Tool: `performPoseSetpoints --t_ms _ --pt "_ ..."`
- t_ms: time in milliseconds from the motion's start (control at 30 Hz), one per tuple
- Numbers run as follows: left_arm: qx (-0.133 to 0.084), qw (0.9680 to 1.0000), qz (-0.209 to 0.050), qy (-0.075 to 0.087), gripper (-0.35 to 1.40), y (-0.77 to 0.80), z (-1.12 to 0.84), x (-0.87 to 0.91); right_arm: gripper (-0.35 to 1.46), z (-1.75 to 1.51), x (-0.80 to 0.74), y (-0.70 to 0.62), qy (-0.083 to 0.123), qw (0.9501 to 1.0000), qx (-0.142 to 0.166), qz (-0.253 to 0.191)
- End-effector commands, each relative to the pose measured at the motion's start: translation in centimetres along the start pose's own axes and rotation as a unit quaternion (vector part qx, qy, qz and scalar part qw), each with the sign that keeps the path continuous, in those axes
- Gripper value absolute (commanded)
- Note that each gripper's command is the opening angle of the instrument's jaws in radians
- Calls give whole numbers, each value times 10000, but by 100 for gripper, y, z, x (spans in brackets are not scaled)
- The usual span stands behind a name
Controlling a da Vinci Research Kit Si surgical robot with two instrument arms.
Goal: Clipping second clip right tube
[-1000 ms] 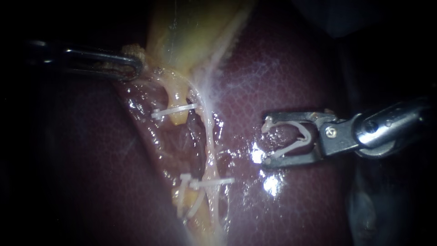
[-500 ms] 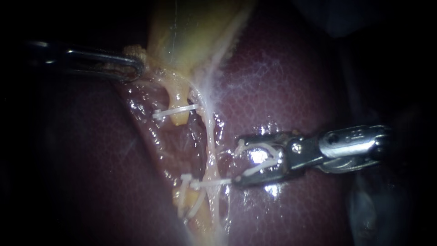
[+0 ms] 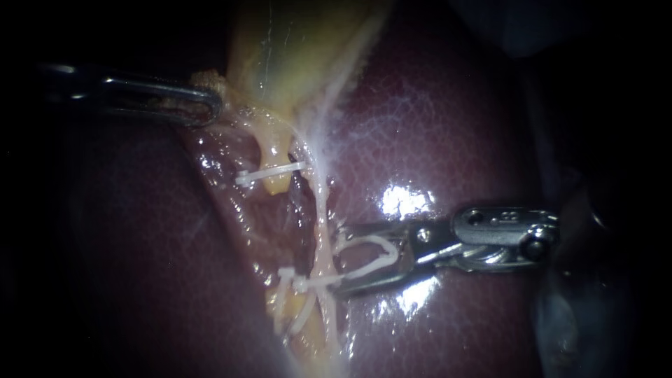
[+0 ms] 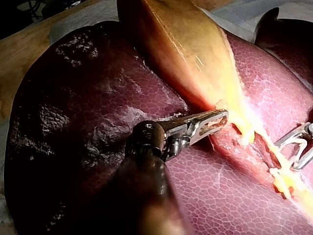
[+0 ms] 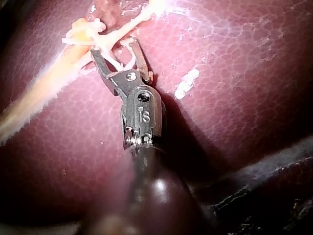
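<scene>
Seating the fresh clip (image 3: 383, 245) squarely is what matters here. The right instrument (image 3: 337, 259) should, I judge, slide on until the right tube (image 3: 320, 210) lies deep in the clip's mouth, with both tips past its far side, before squeezing. A bite on only part of the tube, or one that catches the lower clip (image 3: 308, 283) just beside it, would spoil the closure. The right tube runs as a thin pale strand from the gallbladder (image 3: 280, 49) down across the liver (image 3: 448, 140). It sits at the very mouth of the jaws; whether inside or just short I cannot tell. Those jaws stand wide, each cradling one leg of the fresh clip, so they grasp it without crushing it. The shaft lies low and almost level over the liver, tips aimed crosswise at the tube. The left instrument (image 3: 206, 105) reaches in level from the other side, jaws clenched on the gallbladder's lower edge, which looks to draw the tube taut.
</scene>
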Motion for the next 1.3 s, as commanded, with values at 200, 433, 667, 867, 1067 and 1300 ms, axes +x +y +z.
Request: performPoseSetpoints --t_ms 200,433,667,867,1067,1300 --pt "-5 10000 -1 -1 -35 0 0 0 48 13 6 0 407 9971 453 453" --pt "-8 10000 0 -2 -35 0 1 0 48 28 15 -9 827 9879 961 892" --pt "-7 10000 1 -2 -35 0 1 0 48 29 24 -34 986 9817 1254 1037" --pt "-6 10000 1 -1 -35 0 0 1 47 18 39 -53 1097 9786 1368 1076" --pt "9 10000 1 3 -35 0 0 1 45 8 48 -58 1128 9774 1405 1110" --pt "8 10000 0 2 -35 0 1 0 41 4 49 -55 1178 9773 1349 1133"
